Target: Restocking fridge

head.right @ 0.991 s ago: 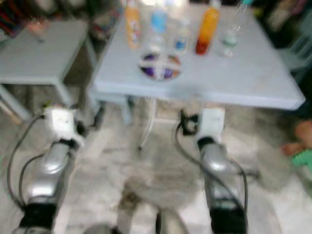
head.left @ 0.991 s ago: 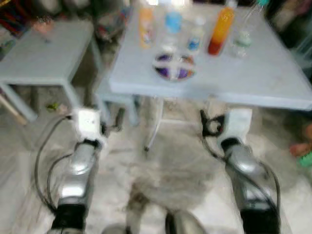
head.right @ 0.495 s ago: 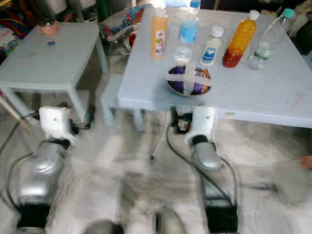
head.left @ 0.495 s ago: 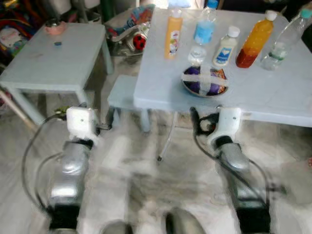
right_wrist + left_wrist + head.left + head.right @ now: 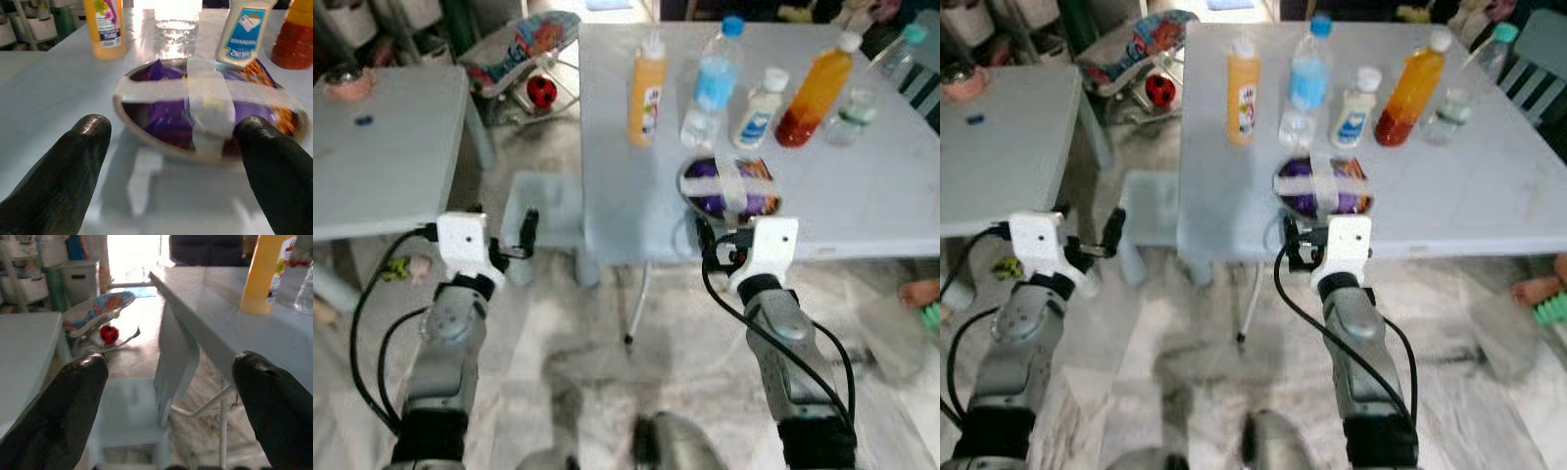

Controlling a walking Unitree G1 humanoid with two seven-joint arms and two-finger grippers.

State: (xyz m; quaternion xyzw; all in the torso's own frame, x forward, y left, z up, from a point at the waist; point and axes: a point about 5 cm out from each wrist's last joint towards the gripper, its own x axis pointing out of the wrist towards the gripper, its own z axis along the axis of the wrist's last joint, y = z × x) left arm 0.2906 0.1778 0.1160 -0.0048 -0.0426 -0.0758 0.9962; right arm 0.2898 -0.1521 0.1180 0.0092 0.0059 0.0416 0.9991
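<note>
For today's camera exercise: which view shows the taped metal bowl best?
The right wrist view: the bowl sits close ahead of the open right gripper, its tape cross and purple packets sharp. Both eye views show it small, from above, at the table's near edge.

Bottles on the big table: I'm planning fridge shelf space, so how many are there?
5, in a row behind the taped bowl: orange bottle, blue-label water bottle, white bottle, orange-red juice bottle, clear bottle farthest right.

Two silver arms, lower frame, each with a white wrist block, looping black cables and long black fingers [image 5: 73,166].
</note>
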